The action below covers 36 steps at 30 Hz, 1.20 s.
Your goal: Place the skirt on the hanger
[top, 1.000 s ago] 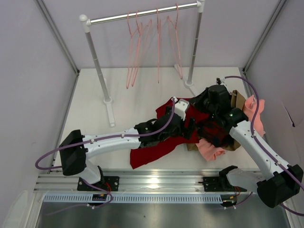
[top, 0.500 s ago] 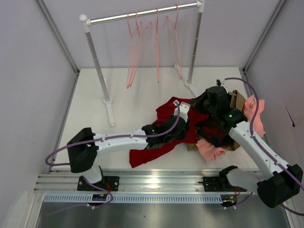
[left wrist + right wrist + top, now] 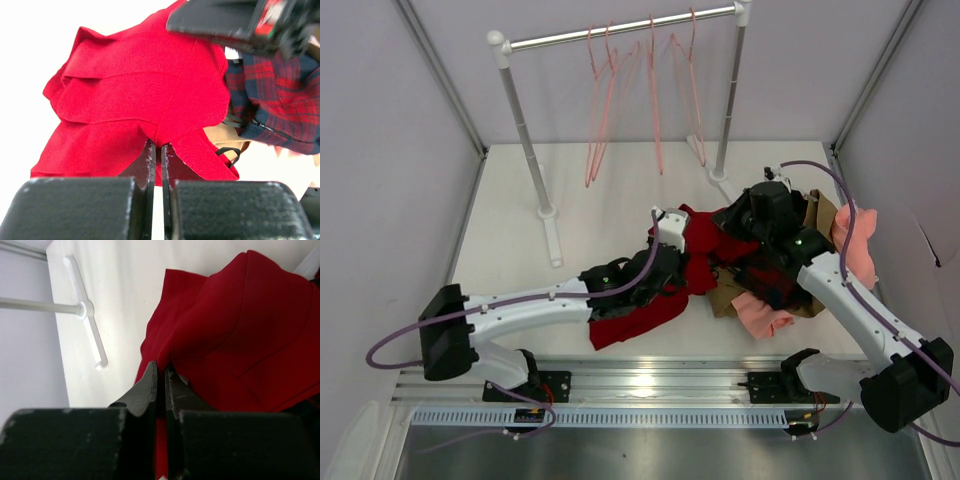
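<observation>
The skirt is soft matt cloth with a fine, felt-like nap. The plaid garment is woven cloth, also matt. The left gripper is grainy black plastic, scuffed pale at the finger edges. The rail is glossy metal, each hanger thin coated wire, and the desk smooth matt white.

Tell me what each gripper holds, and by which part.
Both are shut on the plain deep-red cloth skirt: the left gripper pinches a fold in it, the right gripper pinches its edge.

Overhead camera looks down; both close wrist views share skirt.
</observation>
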Tool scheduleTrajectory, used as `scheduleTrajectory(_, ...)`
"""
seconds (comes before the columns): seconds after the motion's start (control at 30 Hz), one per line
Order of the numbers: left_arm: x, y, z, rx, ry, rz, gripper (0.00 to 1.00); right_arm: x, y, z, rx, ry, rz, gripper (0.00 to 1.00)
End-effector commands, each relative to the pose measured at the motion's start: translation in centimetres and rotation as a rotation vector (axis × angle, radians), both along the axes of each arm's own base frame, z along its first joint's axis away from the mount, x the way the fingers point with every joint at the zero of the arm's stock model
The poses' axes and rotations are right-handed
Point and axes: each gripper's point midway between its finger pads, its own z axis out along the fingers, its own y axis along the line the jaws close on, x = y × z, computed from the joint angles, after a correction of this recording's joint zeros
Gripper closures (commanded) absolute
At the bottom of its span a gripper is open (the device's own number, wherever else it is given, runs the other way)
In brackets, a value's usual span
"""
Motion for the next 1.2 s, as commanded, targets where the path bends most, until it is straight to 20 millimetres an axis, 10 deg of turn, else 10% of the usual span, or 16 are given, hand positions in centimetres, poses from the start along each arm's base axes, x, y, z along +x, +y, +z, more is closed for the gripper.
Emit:
scheduleTrajectory(0.0, -0.1, 2.2, 2.2, -0.028, -0.032, -0.002, 1.0, 0.9, 1.4, 2.0, -0.025, -0.074, 0.067, 1.0)
scheduleTrajectory(0.43, -3.3, 15.6, -1.2, 0.097, 0.176, 0.028, 1.0, -0.2, 9.9, -0.9, -0.149, -0.017, 0.352, 1.0)
scheduleTrajectory(0.67, -4.3, 15.9, -2.6, 0.056, 0.223, -0.021, 1.0, -0.5, 10.7, -4.9, -0.205, 0.086, 0.419, 0.98)
scheduleTrajectory(0.73, -4.2, 15.7, -3.7, 0.076, 0.251, -0.014, 1.0, -0.6, 11.0, -5.0, -0.22, 0.094, 0.459, 0.91)
scheduleTrajectory(0.97, -2.8, 16.4, -6.4, 0.011, 0.372, 0.071, 1.0, -1.2, 8.5, -5.6, -0.345, 0.101, 0.464, 0.2)
scheduleTrajectory(1.17, -1.5, 17.6, -6.1, -0.05, 0.372, 0.1, 1.0, -2.6, 5.8, -7.5, -0.463, 0.077, 0.488, 0.14)
